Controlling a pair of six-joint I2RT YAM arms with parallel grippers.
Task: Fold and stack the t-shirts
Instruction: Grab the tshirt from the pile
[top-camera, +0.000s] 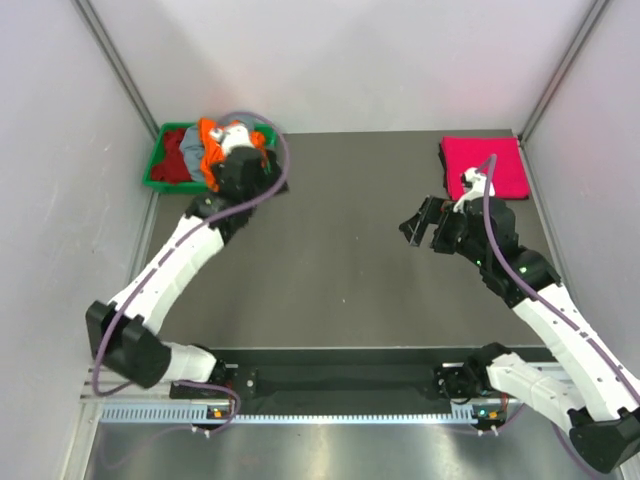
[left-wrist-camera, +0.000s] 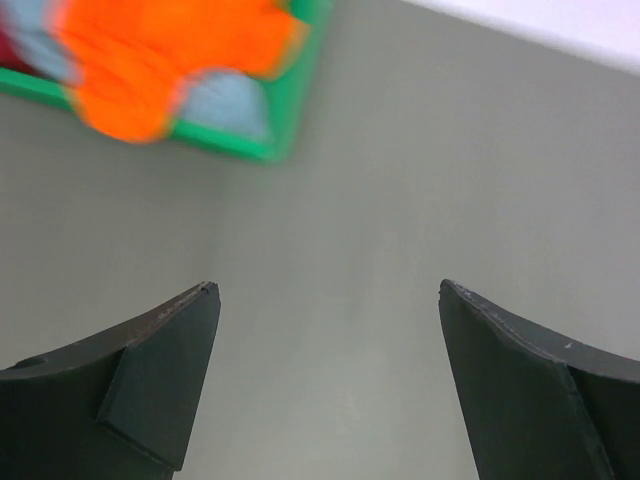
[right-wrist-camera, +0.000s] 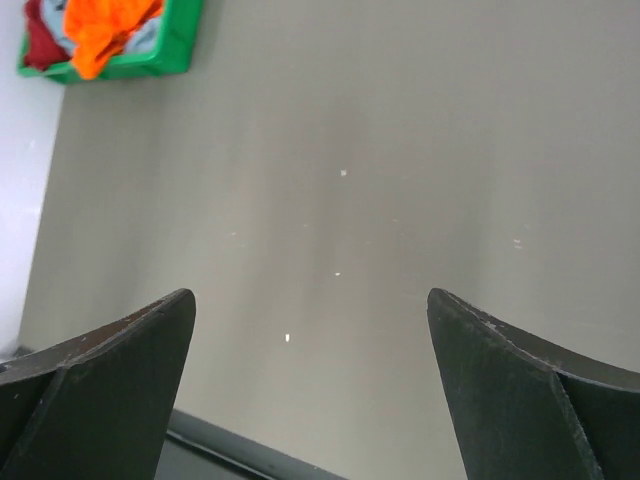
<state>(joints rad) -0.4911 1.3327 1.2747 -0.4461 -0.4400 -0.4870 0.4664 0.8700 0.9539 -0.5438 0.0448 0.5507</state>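
Observation:
A bright orange t-shirt (top-camera: 210, 140), a grey-blue t-shirt (top-camera: 197, 168) and a dark red t-shirt (top-camera: 177, 158) lie crumpled in a green tray (top-camera: 157, 172) at the back left. A magenta pink t-shirt (top-camera: 485, 165) lies folded flat at the back right. My left gripper (top-camera: 262, 182) is open and empty just right of the tray. Its wrist view shows it (left-wrist-camera: 325, 288) over bare table, with the orange shirt (left-wrist-camera: 150, 60) and the grey-blue cloth (left-wrist-camera: 225, 100) ahead to the left. My right gripper (top-camera: 418, 222) is open and empty, left of the pink shirt, over bare table (right-wrist-camera: 308, 294).
The dark table (top-camera: 340, 260) is enclosed by white walls on the left, back and right. The tray's green rim (left-wrist-camera: 290, 110) is close ahead of the left fingers. The tray also shows far off in the right wrist view (right-wrist-camera: 180, 45). A metal rail (top-camera: 330, 410) runs along the near edge.

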